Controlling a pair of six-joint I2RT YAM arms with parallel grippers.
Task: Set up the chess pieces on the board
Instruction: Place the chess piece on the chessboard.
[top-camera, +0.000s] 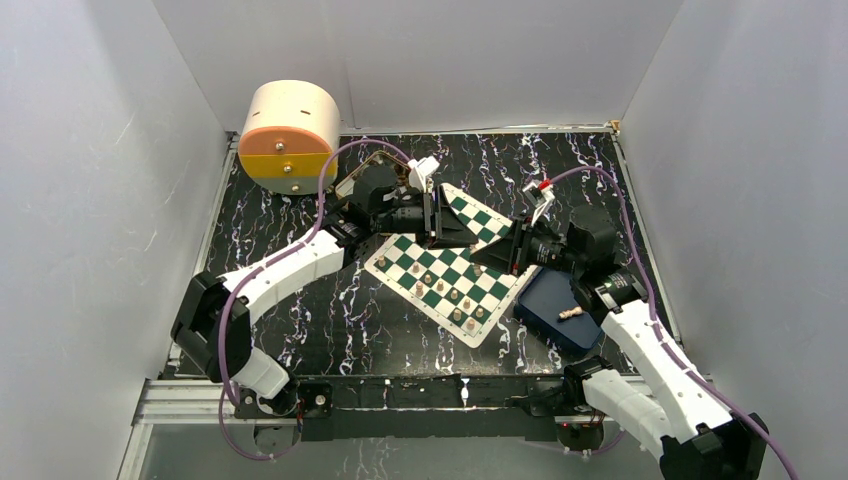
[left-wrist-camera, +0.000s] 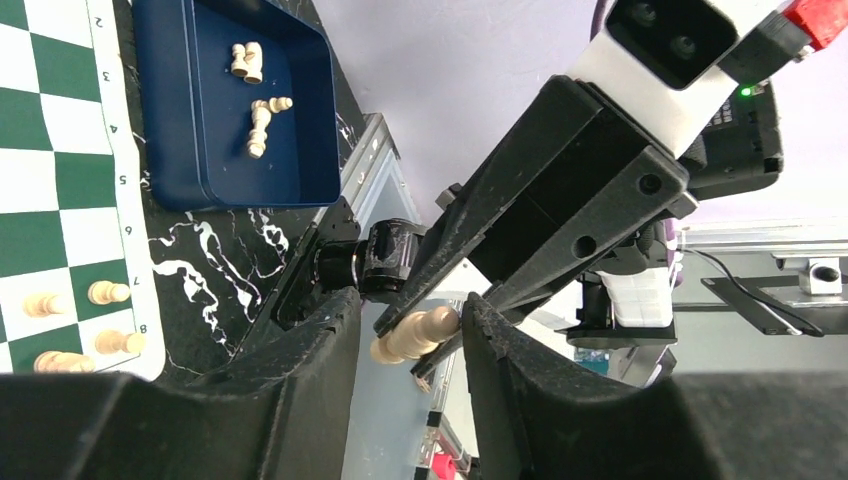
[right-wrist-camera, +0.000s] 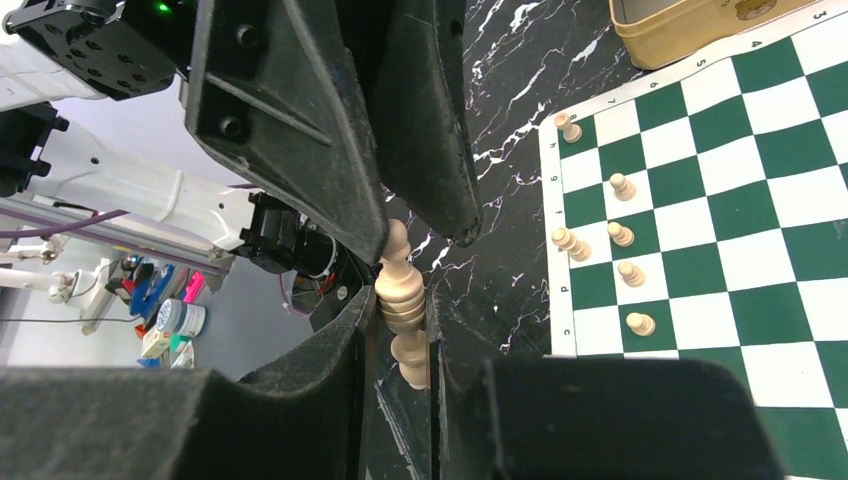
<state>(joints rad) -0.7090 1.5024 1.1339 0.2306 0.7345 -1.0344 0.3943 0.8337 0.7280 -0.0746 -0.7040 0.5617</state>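
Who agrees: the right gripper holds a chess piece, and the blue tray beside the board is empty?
Not quite. The blue tray is not empty: the left wrist view shows a few pieces lying in it. The right gripper does hold a chess piece, and the tray is beside the board.

The left arm and the right arm are both wearing white shells on their long links and black housings at the joints, with small dark screws dotting the white. A purple cable is running along each arm. The jaws are showing as matte black, dusty wedges pierced by round holes, and the right wrist's white camera block is carrying two dark lenses and a red tab, with a green light on the black wrist housing.
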